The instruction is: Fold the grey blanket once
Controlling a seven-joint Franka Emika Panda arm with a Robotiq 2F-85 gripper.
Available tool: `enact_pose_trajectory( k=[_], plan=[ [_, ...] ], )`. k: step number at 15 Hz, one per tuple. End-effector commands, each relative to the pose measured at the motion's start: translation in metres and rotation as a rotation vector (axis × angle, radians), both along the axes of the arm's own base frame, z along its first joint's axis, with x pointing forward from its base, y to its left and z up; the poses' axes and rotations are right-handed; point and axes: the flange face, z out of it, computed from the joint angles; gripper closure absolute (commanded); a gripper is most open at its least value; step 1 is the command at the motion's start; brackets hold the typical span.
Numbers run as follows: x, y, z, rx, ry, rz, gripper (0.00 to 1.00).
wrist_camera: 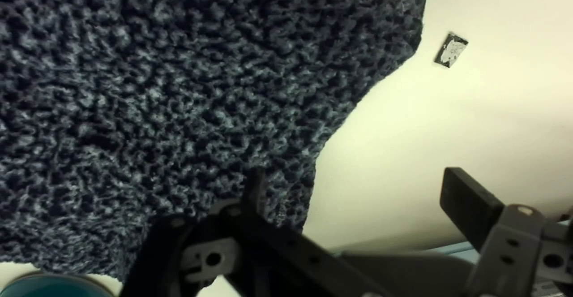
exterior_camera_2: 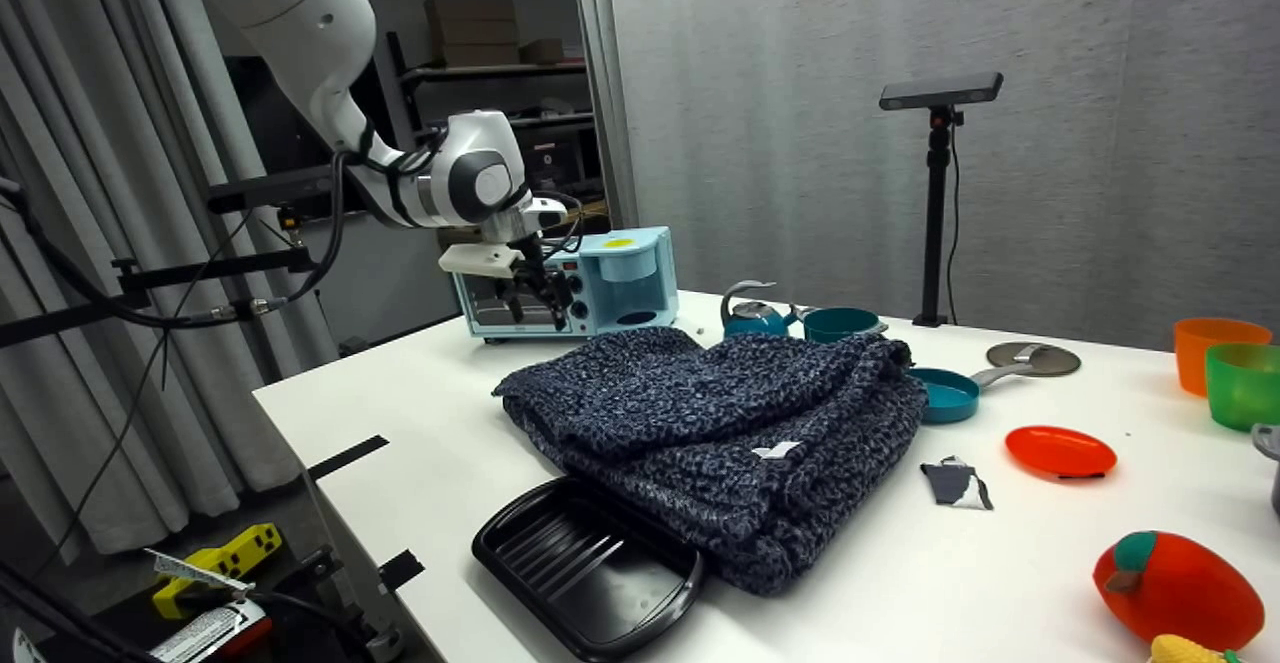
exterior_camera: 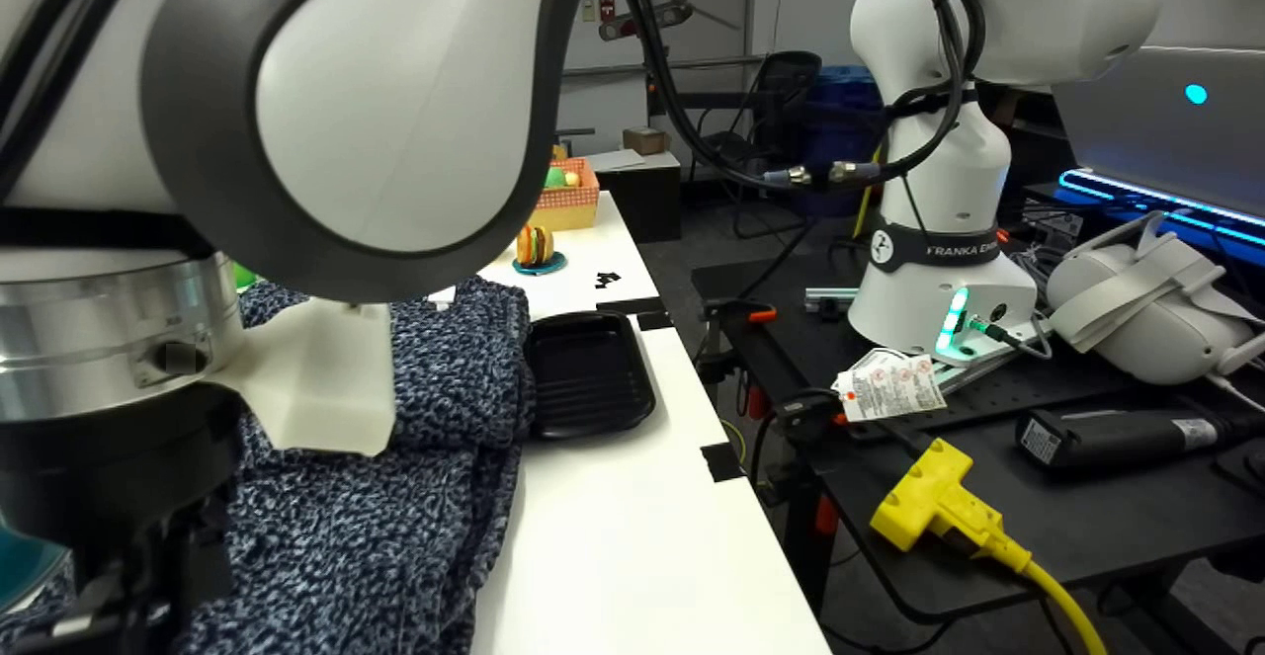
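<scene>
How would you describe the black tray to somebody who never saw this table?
On the white table, find the big speckled grey blanket. The black tray lies right beside it; unlike the black tape strips nearby, it has a ribbed floor.

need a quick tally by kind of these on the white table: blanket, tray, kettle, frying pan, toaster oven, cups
Grey blanket: 1
Black tray: 1
Teal kettle: 1
Teal frying pan: 1
Light-blue toaster oven: 1
Orange cup and green cup: 2
Total: 7
</scene>
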Motion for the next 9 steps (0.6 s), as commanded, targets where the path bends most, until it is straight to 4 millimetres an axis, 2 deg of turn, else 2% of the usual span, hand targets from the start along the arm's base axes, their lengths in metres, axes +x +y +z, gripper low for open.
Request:
enact_pose_trajectory(
  k=[1, 7, 9],
  plan=[
    [-0.003, -0.002, 0.002, -0.049, 0.023, 0.007, 0.00],
    [-0.010, -0.002, -0.001, -0.071, 0.119, 0.040, 0.00],
    [-0.009, -0.002, -0.008, -0.068, 0.101, 0.027, 0.00]
  ],
)
